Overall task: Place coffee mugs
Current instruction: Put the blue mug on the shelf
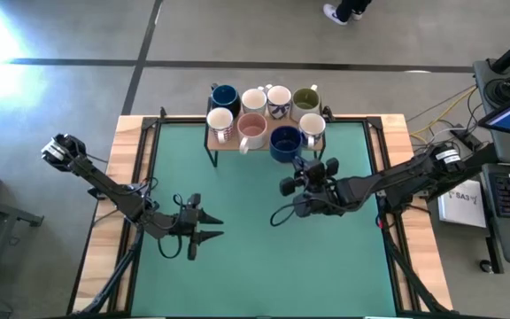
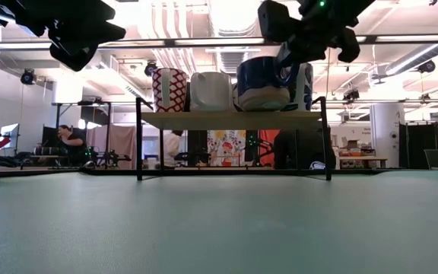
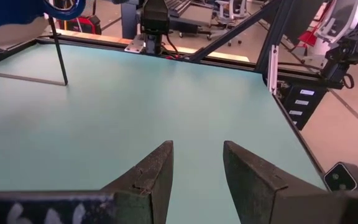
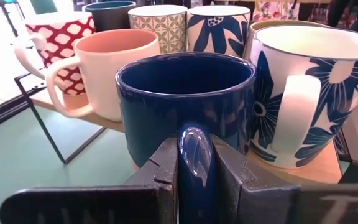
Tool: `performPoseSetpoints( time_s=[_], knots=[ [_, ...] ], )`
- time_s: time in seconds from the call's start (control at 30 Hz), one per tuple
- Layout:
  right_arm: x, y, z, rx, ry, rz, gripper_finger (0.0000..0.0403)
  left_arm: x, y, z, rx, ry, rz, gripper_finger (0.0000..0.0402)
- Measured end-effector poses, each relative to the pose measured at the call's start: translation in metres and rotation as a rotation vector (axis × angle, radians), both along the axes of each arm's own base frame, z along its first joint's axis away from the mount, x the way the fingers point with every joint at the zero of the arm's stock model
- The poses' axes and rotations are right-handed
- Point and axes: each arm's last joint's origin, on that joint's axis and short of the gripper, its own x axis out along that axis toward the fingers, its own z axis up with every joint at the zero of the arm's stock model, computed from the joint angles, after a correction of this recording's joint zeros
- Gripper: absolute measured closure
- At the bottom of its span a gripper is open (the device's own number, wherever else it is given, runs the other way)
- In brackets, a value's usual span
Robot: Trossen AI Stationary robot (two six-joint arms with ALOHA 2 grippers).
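Eight mugs stand on a small wooden shelf (image 1: 237, 144) on wire legs at the table's far edge. The back row holds a dark blue mug (image 1: 224, 96), a white one (image 1: 253, 99), a blue-patterned one (image 1: 279, 97) and an olive-inside one (image 1: 305, 97). In front are a red-patterned mug (image 1: 220, 120), a pink-inside one (image 1: 252, 130), a second dark blue mug (image 1: 285, 142) and a white one (image 1: 312, 126). My right gripper (image 4: 194, 146) is shut on the front dark blue mug (image 4: 185, 93). My left gripper (image 1: 215, 228) hovers open over the table's left middle. My right gripper pinches the handle (image 4: 194, 140) of the front dark blue mug between its two fingers (image 4: 165, 171). It comes nearly level from the table's near side. The mug is upright at the shelf's near edge; whether its base rests on the shelf I cannot tell.
The blue-flowered white mug (image 4: 297, 93) and the pink-inside mug (image 4: 107, 68) stand close on either side of the held mug. The green mat (image 1: 255, 266) lies bare between the arms and the near edge. Wire shelf legs (image 2: 138, 141) stand on the mat.
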Motion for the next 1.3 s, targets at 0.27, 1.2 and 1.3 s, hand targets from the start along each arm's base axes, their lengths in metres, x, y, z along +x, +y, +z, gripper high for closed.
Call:
performPoseSetpoints(
  time_s=[0.27, 1.2, 1.3],
  knots=[
    [0.002, -0.008, -0.003, -0.013, 0.013, -0.011, 0.0358, 0.000, 0.000, -0.001, 0.009, 0.012, 0.000, 0.0278],
    [0.007, -0.024, -0.002, -0.025, 0.073, -0.006, 0.0358, -0.003, 0.004, -0.002, 0.036, 0.031, 0.046, 0.0278],
    [0.008, -0.026, -0.001, -0.026, 0.079, 0.001, 0.0358, -0.004, 0.004, -0.001, 0.033, 0.030, 0.054, 0.0278]
  ],
)
